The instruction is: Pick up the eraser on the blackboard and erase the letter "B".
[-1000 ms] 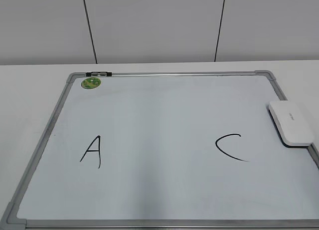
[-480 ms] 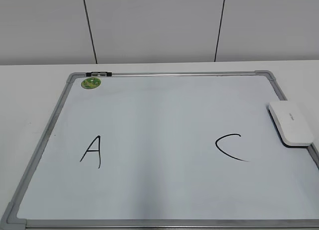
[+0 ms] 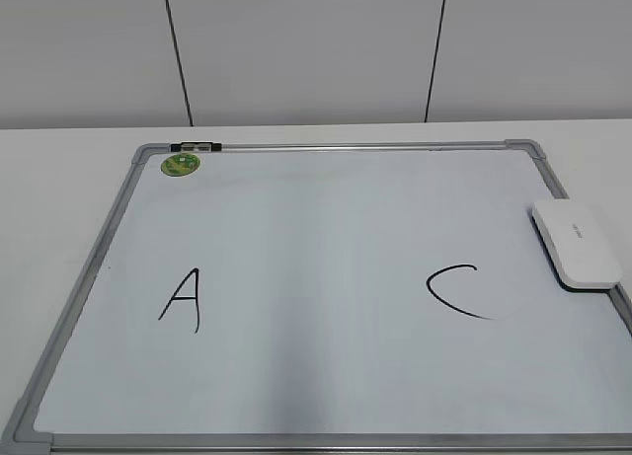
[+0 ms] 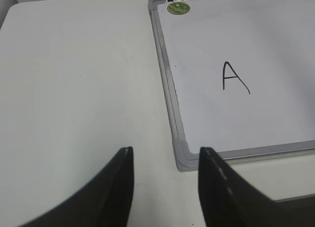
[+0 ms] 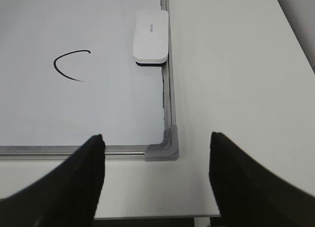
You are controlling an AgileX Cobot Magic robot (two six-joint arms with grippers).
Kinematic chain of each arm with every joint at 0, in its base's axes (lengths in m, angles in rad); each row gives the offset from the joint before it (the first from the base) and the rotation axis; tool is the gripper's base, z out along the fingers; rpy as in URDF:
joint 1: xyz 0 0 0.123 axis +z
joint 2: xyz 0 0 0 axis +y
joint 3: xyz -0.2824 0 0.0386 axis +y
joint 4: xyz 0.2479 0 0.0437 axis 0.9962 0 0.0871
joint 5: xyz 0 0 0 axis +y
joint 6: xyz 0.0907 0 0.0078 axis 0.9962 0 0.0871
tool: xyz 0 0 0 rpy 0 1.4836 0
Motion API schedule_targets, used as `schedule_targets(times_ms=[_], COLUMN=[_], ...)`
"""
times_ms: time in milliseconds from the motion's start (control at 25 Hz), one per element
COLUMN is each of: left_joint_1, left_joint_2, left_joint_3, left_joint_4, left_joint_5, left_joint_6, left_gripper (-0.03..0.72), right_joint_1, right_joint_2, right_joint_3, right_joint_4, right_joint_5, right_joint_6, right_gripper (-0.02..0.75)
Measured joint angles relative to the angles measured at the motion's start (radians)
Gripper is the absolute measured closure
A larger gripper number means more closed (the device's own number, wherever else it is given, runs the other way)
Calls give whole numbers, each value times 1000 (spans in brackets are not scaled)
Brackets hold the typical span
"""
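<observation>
Both claws sit off the board with their dark fingers spread and nothing between them: your left gripper (image 4: 165,187) hangs over the bare tabletop at the board's near-left grey plastic corner (image 4: 183,155), and your right gripper (image 5: 156,178) hangs wide apart over the near-right grey plastic corner (image 5: 165,149).

Largest in front of you is the white table (image 3: 59,179), backed by a pale panelled wall (image 3: 306,50) with dark seams. Lying flat on the table is the large white dry-erase whiteboard with its grey metal frame (image 3: 296,277). A small black clip (image 3: 196,146) sits on the far frame rail near the left end.

You have two black hand-drawn letters on the board: a capital "A" (image 3: 183,299) on the left half and a "C" (image 3: 456,292) on the right half. The stretch of board between them is plain white; no letter "B" shows in any view.

Your eraser, a white rounded-corner rectangular plastic block (image 3: 578,243), lies flat at the board's right edge, partly over the frame rail and to the right of the "C", with faint grey lettering on top. Nothing lies between it and your right gripper.

Smallest is the round green magnet (image 3: 181,163), in the far-left corner of the board just below the clip, well apart from the eraser.
</observation>
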Motion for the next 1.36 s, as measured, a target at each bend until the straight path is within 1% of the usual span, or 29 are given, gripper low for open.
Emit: schedule_targets(times_ms=[600,880,1360], left_joint_1=[0,0,0], left_joint_2=[0,0,0], left_joint_3=[0,0,0], left_joint_4=[0,0,0], left_joint_5=[0,0,0], left_joint_6=[0,0,0], left_gripper=[375,395,399], right_joint_1=[0,0,0], right_joint_2=[-4,-4,-4], right_joint_3=[0,0,0], right_joint_4=[-5,-7,-7], right_joint_5=[2,2,2], right_joint_6=[0,1,1], right_gripper=[248,248,248])
